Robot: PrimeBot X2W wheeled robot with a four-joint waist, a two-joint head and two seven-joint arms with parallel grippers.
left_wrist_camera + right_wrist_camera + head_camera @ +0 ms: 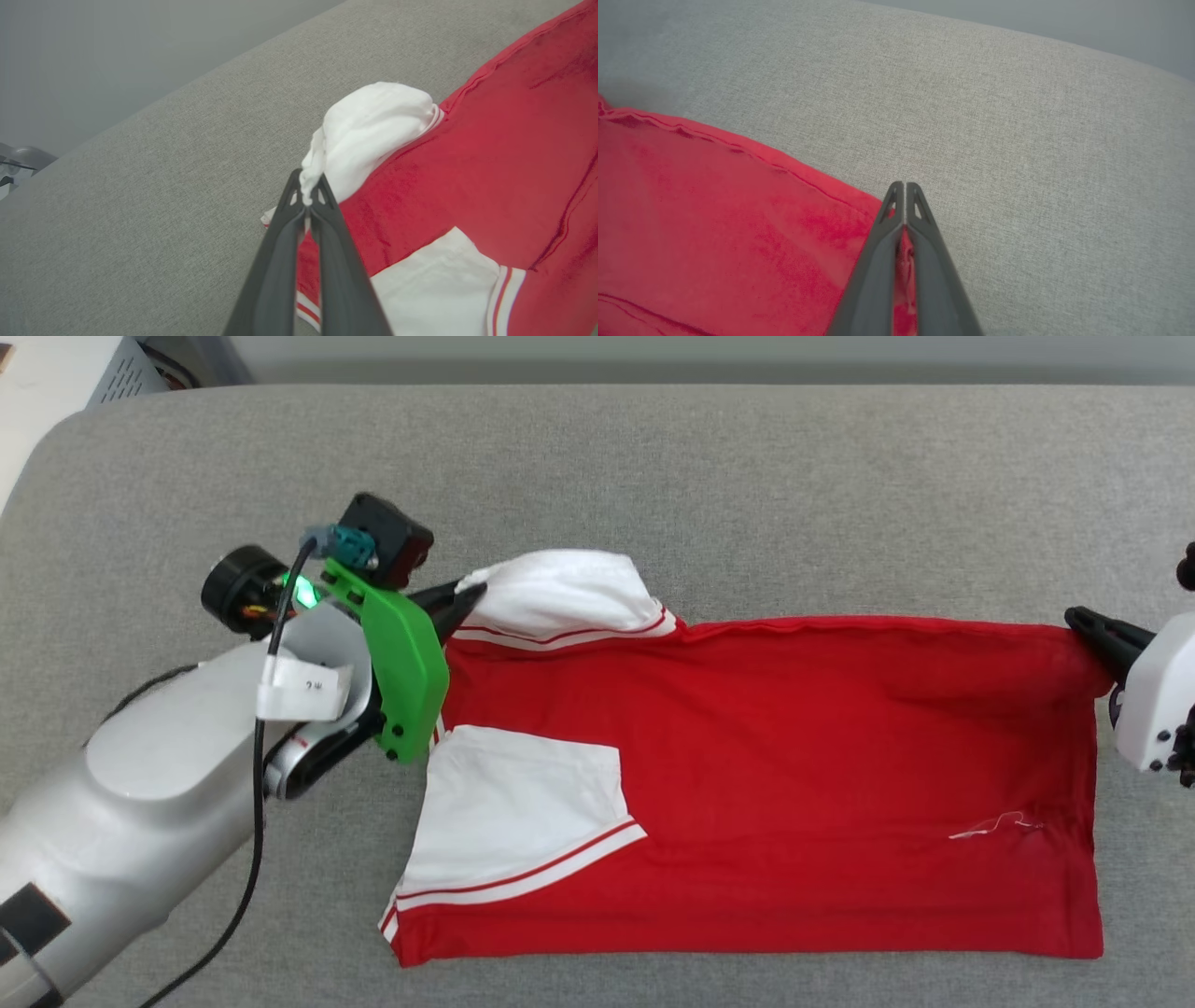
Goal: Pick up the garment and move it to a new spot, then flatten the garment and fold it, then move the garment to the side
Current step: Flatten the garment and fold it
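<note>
Left edge: the grey fabric-covered counter (653, 457) rounds off at its far-left corner, where a pale perforated box (131, 369) stands beyond it.
Left arm: the silver forearm lies across the near-left counter, carrying a bright green wrist plate (406, 663) and a black cable (257, 821) that trails to the near edge.
Left gripper (467, 593): pressed together, pinching the edge of the far white sleeve.
Garment (794, 756): the red jersey-style shirt with white short sleeves and striped trim is held up along its far edge by both grippers, its near part on the middle of the counter, sleeves left, hem right. The near sleeve is folded over the red body, and a loose white thread (994, 823) rests near the hem.
Right gripper (1074, 616): closed on the far-right corner of the hem.
Open room: there is broad bare counter on the far side and a narrow strip along the near side.
Left wrist view: the sleeve bunches upward from the left gripper (308, 196), above the garment (490, 163).
Right wrist view: red cloth of the garment (714, 210) shows between the fingers of the right gripper (904, 186).
</note>
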